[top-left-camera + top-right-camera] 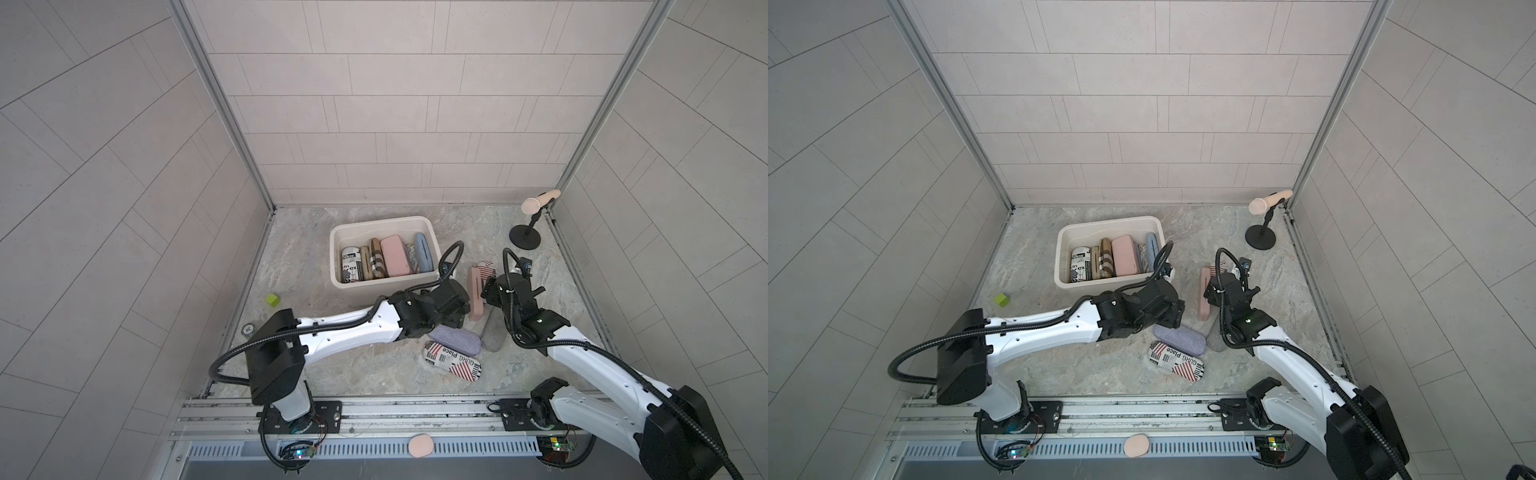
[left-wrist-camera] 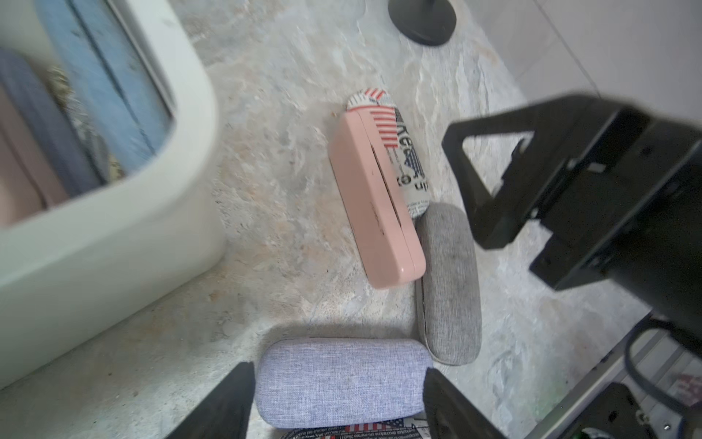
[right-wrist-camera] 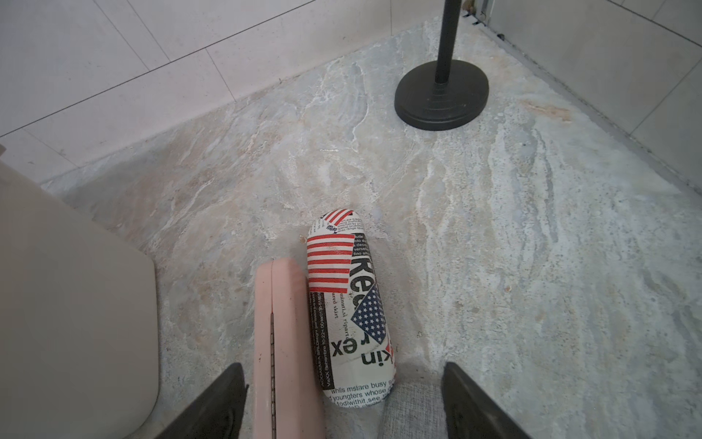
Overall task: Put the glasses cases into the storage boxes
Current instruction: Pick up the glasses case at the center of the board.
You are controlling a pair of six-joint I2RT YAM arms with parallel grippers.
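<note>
low in both top views, nearest the rail, a flag-print case lies flat on the marbled table, with a lilac case just above it. the left gripper hangs over that lilac case with its jaws spread wide, one finger showing on either side of it in the left wrist view, clamping nothing. right of the lilac case lies a grey case. above it a pink case stands on its long edge, a second newspaper-and-flag case pressed along its side. the right gripper sits over this cluster, jaws apart and empty — the ends of the pink, printed and grey cases all lie between its fingers in the right wrist view. at the left edge of the table sits a small green cube. further up, centre frame, the cream bin holds a row of cases on edge: newspaper print, tan, plaid, pink and light blue. in the far upper-right corner stands the microphone stand.
</note>
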